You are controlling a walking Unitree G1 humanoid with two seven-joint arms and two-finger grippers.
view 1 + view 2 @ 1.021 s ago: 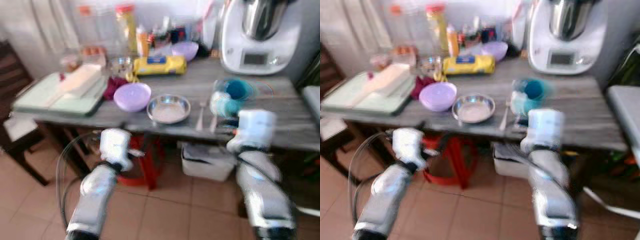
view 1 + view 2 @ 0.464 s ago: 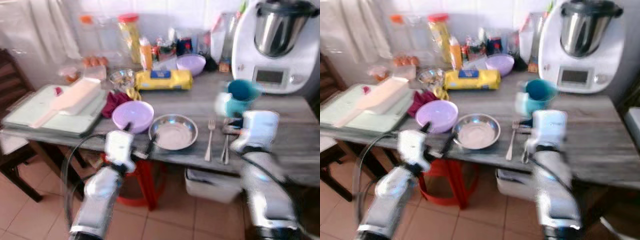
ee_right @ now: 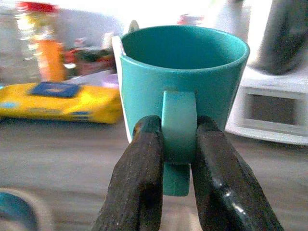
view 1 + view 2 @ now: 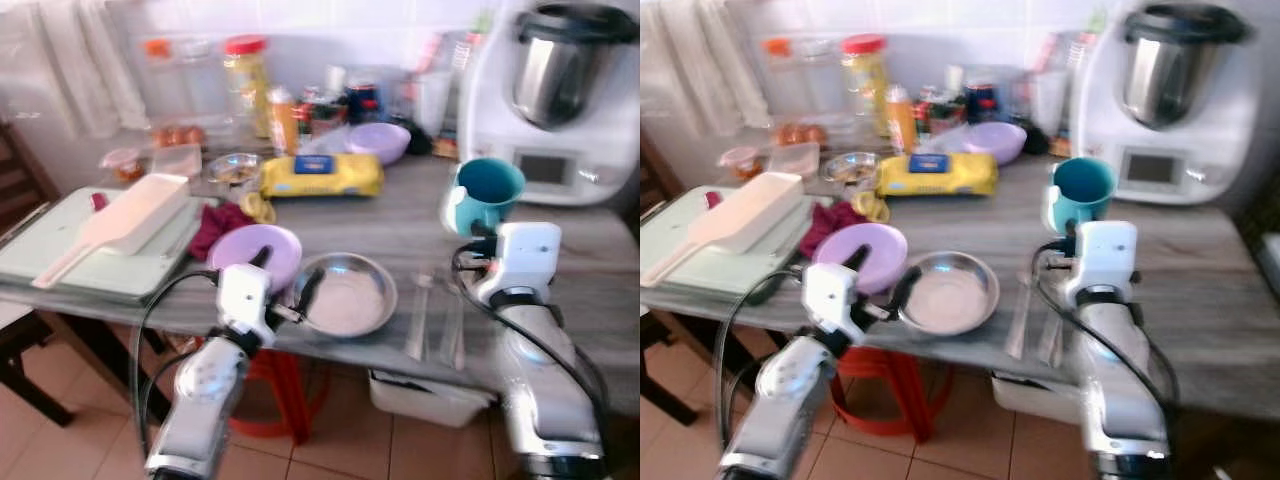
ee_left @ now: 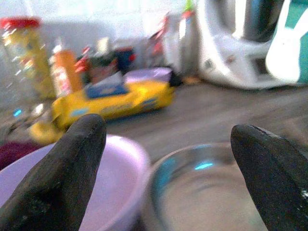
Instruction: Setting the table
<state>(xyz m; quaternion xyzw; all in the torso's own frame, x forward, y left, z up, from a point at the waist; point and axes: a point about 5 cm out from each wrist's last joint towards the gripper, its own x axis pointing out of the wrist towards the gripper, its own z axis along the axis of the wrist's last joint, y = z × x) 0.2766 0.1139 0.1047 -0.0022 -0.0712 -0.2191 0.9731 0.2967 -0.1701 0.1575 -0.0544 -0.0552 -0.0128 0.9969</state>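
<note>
Teal mug point(image 3: 185, 79) in right claw point(image 3: 178, 144) (handle pinched)

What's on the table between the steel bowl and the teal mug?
In the left eye view, a fork and another utensil lie between the steel bowl and the teal mug, which the right claw grips by its handle.

yellow packet point(image 4: 321, 175) label blurred, no text readable
</note>
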